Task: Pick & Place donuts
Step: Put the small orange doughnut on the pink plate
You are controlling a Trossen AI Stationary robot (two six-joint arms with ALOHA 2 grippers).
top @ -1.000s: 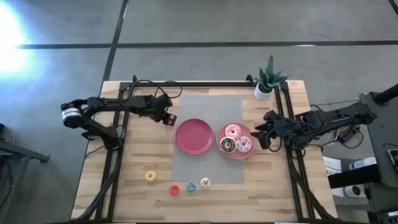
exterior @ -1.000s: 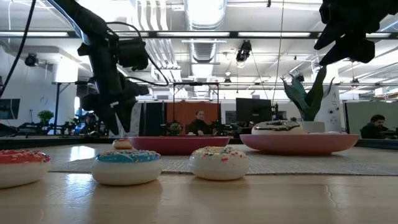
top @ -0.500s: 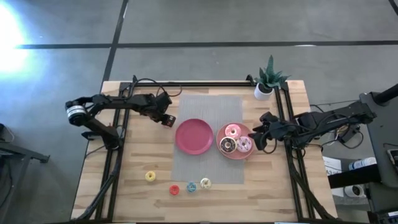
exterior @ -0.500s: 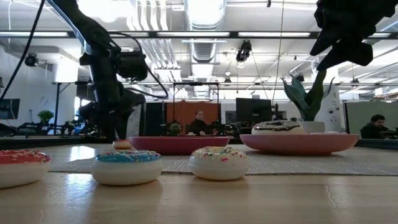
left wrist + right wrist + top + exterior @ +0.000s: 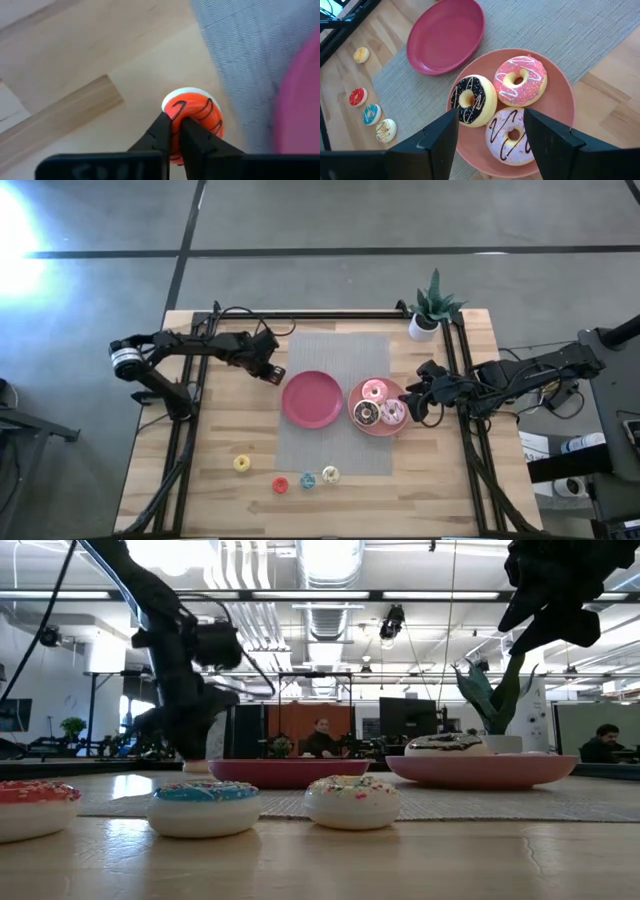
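Note:
A small orange donut with dark stripes and a white base (image 5: 196, 111) lies on the wood just left of the empty dark pink plate (image 5: 311, 399). My left gripper (image 5: 271, 374) is shut on it. My right gripper (image 5: 415, 402) is open above the right rim of the lighter pink plate (image 5: 356, 394). That plate holds the pink (image 5: 520, 80), chocolate (image 5: 472, 100) and pale pink-white (image 5: 512, 134) donuts. The open fingers stand above the pale one and touch nothing. The tiny yellow (image 5: 241, 464), red (image 5: 280, 484), blue (image 5: 307, 480) and cream (image 5: 330, 474) donuts lie near the front edge. My left gripper pinches the orange donut's ring on the side nearest the wrist (image 5: 176, 111) between its two fingers, which stand almost together. The fingers come from above, slanting in from the table's left. The donut looks to be resting on the wood beside the mat's edge.
A grey mat (image 5: 330, 345) lies under both plates. A potted plant (image 5: 432, 308) stands at the far right corner. A black frame rail (image 5: 330, 314) runs along the far edge and the sides. Bare wood shows at the front left (image 5: 180, 490).
My left gripper has come down onto the orange donut, which stays in place. My right gripper has barely moved and is still above the lighter plate's right rim.

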